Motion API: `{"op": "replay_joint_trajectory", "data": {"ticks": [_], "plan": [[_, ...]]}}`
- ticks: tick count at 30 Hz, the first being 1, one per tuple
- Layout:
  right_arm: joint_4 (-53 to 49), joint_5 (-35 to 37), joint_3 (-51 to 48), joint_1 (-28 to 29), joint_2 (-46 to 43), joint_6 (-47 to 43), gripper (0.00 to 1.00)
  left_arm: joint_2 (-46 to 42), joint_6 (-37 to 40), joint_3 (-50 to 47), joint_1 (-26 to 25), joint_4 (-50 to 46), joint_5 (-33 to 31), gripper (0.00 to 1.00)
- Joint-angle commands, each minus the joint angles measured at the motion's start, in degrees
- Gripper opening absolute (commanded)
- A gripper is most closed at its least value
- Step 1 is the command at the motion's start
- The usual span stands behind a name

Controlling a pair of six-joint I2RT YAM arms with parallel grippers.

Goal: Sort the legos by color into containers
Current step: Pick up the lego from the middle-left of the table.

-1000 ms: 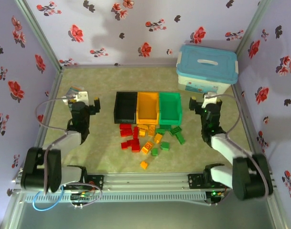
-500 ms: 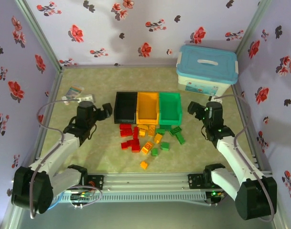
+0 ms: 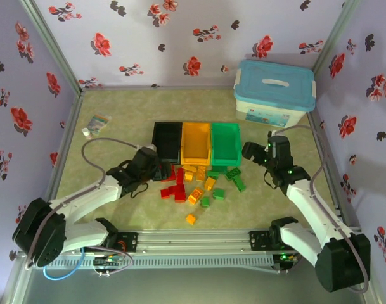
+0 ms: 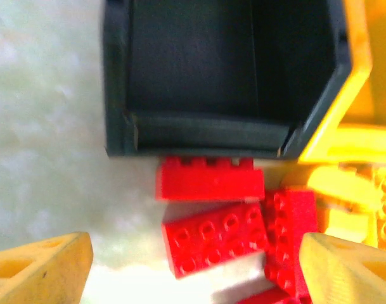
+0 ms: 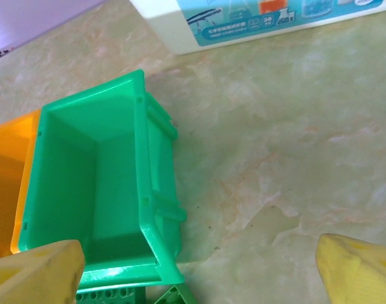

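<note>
Floral-papered walls enclosed a mottled green-beige worktop [image 3: 116, 209]. At the upper left of the overhead frame lay a small packet [image 3: 97, 123], right beside a small white bottle.

On an arm extended from the lower left, the left pincer [image 3: 154, 169] hung over the left edge of the legos [image 3: 193, 187], just below the black bin [image 3: 167, 140]. In the left wrist view its yellow fingers [image 4: 44, 269] stood wide apart at the bottom corners of the frame, open and gripping nothing. Red bricks [image 4: 215, 237] lay between and beneath them, and one long red brick [image 4: 208, 180] lay against the black bin's near wall.

At centre frame the black bin, the orange-yellow bin [image 3: 196, 142] and the green bin [image 3: 225, 142] stood touching, side by side. The legos formed a loose heap on the worktop just below these bins: red at the left, yellow-orange in the middle, green bricks [image 3: 234, 177] at the right. A single yellow-orange brick [image 3: 191, 219] lay apart, lower in the frame.

The right pincer [image 3: 250, 151] hung just right of the green bin. In the right wrist view its fingers [image 5: 34, 275] were spread wide over bare worktop, open and empty, with the green bin at the left of that frame.

At the upper right, near the back wall, stood a white tub with a light-blue lid [image 3: 275, 95].
</note>
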Motion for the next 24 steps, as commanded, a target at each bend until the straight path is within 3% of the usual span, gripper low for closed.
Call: {"op": "replay_joint_trajectory", "data": {"ticks": [1,12,24], "plan": [[-0.73,-1.30,-0.68,0.48,0.60,0.70,0.94,1.40,-5.27,1.28,-3.61,-5.29,-0.89,0.83],[0.99,-1.67,-1.54,1.22,2.71,1.65,0.91,2.05,-15.05,-2.52,-12.54,-7.68,-2.72,0.77],[0.29,-1.39,-2.29,1.61,1.56,1.99,0.90,-3.84,-17.73,-7.48,-14.12,-8.02,-2.67,0.70]]}}
